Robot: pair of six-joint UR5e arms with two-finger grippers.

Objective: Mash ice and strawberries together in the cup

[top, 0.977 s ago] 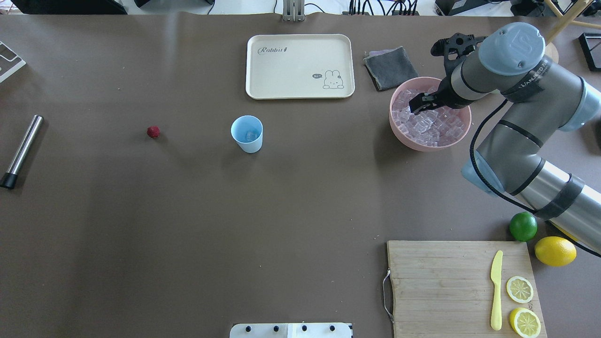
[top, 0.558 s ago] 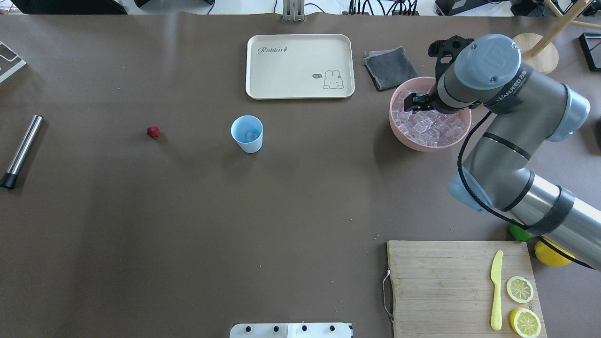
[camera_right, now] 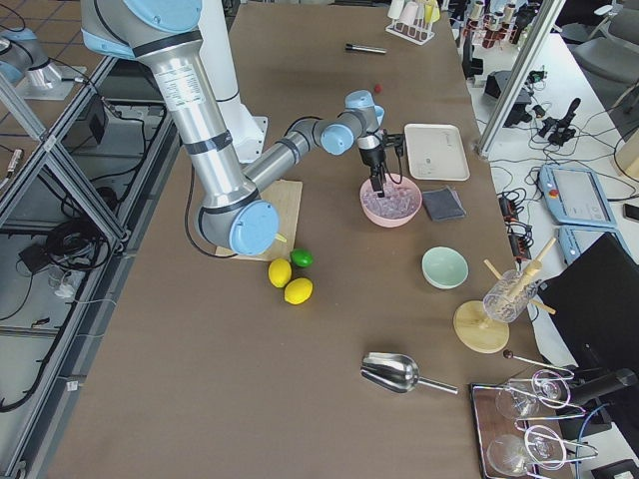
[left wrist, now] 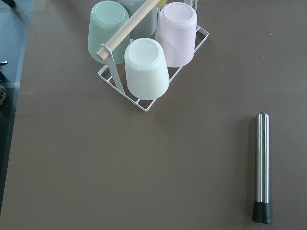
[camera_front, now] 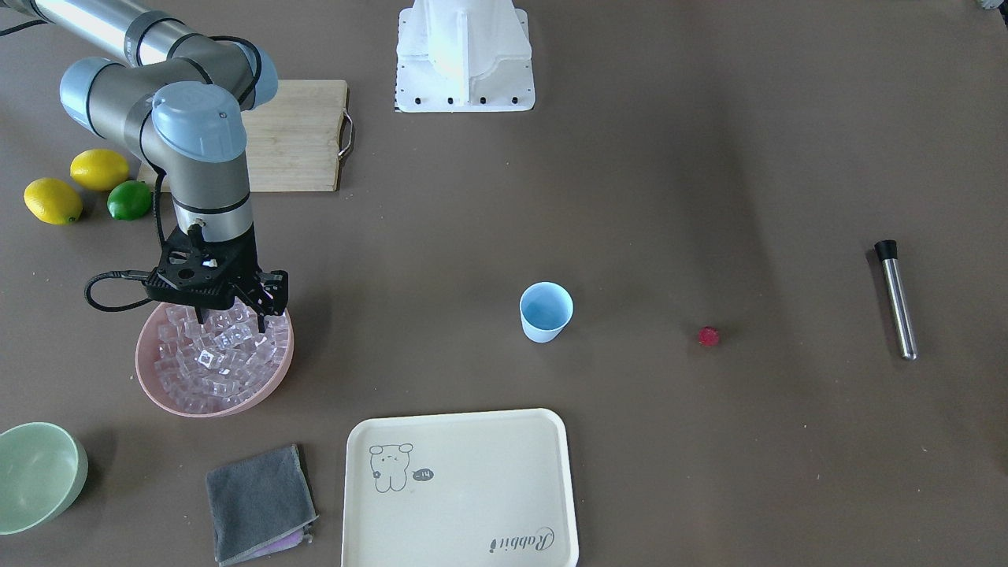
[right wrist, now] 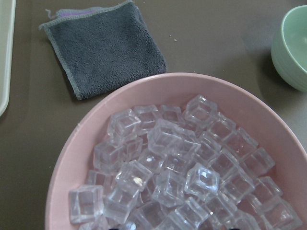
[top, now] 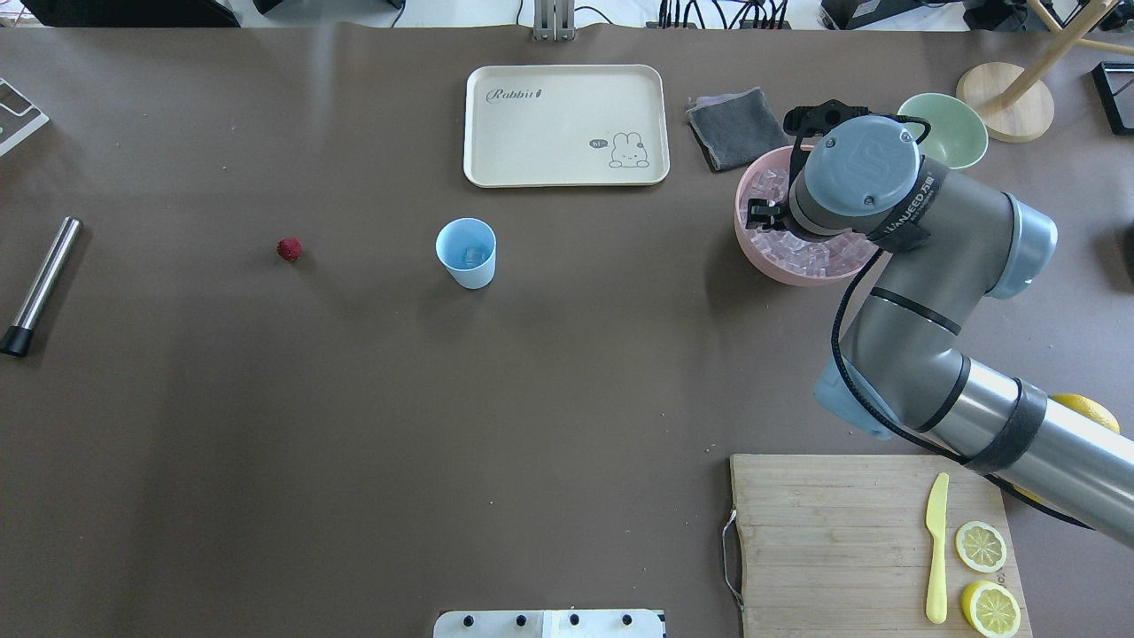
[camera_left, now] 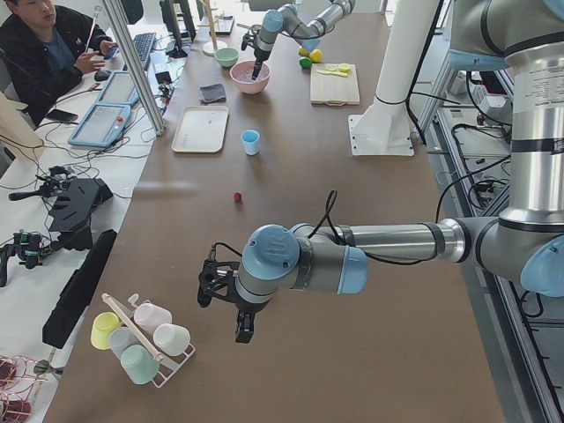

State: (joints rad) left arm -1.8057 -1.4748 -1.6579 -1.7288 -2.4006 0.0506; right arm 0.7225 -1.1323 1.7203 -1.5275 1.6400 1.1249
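Right gripper [camera_front: 266,305] is starting to close, empty, above the ice [right wrist: 168,163] in the bowl [right wrist: 158,88] | ice: hard, slippery; opposite flat faces advised.

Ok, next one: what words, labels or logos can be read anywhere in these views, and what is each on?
"Rabbit": script in one corner of the cream tray.
"hi~": tiny speech bubble beside the rabbit drawing on the same tray, barely legible.
White lettering on the black band around the right arm: too blurred to read with confidence.
Nothing else readable shows.
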